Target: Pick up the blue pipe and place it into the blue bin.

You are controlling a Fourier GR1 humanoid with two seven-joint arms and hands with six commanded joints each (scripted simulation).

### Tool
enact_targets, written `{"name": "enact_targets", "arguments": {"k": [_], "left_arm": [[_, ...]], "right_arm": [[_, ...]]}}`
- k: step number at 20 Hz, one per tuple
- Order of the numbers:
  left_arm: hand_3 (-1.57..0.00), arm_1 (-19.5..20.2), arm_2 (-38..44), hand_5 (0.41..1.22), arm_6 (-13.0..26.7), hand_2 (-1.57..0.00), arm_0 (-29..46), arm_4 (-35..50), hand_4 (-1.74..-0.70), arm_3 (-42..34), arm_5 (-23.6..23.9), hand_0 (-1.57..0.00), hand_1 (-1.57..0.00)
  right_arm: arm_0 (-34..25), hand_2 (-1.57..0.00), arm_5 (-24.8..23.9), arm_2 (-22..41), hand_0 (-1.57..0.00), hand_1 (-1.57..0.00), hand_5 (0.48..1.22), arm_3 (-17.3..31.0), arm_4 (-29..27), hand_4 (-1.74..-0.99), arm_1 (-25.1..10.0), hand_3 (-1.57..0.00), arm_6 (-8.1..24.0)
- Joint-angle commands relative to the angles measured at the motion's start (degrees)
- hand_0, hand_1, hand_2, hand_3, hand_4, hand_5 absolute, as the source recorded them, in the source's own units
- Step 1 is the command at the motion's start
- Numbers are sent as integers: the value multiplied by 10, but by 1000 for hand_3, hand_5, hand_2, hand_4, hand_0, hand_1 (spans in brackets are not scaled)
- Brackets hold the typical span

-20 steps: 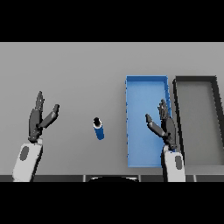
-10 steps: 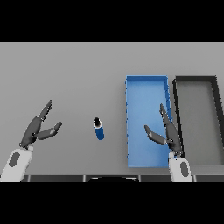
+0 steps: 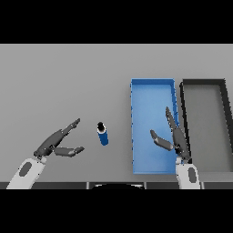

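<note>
The blue pipe (image 3: 103,134), a short blue cylinder with a dark top end, stands on the grey table (image 3: 68,82) near the middle. My left hand (image 3: 57,142) is open just left of the pipe, fingers stretched toward it and spread wide. The blue bin (image 3: 152,86) lies to the pipe's right, long side running away from me. My right hand (image 3: 175,136) hovers open over the bin's near right part, fingers pointing up the table.
A dark grey bin (image 3: 203,83) sits right beside the blue bin on its right side.
My left hand has swung right and lower, its fingers now reaching toward the pipe. My right hand has drawn slightly nearer to me over the bin.
</note>
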Motion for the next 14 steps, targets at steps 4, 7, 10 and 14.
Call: {"name": "enact_targets", "arguments": {"k": [4, 7, 10, 14], "left_arm": [[1, -42, -43, 447, 5, 1, -16, -38, -1101, 10, 1, 1, 1], [1, -67, -59, 446, 8, 1, -30, -41, -1117, 19, -6, 1, 1], [1, -96, -73, 446, 17, 1, -51, -56, -1117, 47, -3, 1, 1], [1, -151, -82, 448, 27, 1, -85, -58, -1117, 107, -6, 1, 1]], "right_arm": [[4, 1, -1, 3, 1, 1, 617, -1, 3, -1262, 4, 1, -4], [15, 1, -4, 8, 1, 1, 617, -14, 4, -1270, 11, 1, -9], [17, 1, -2, 3, 1, 1, 615, -17, -1, -1275, 7, 1, 0], [23, 1, 2, -1, 1, 1, 605, -16, -5, -1274, 2, 1, -5]]}}
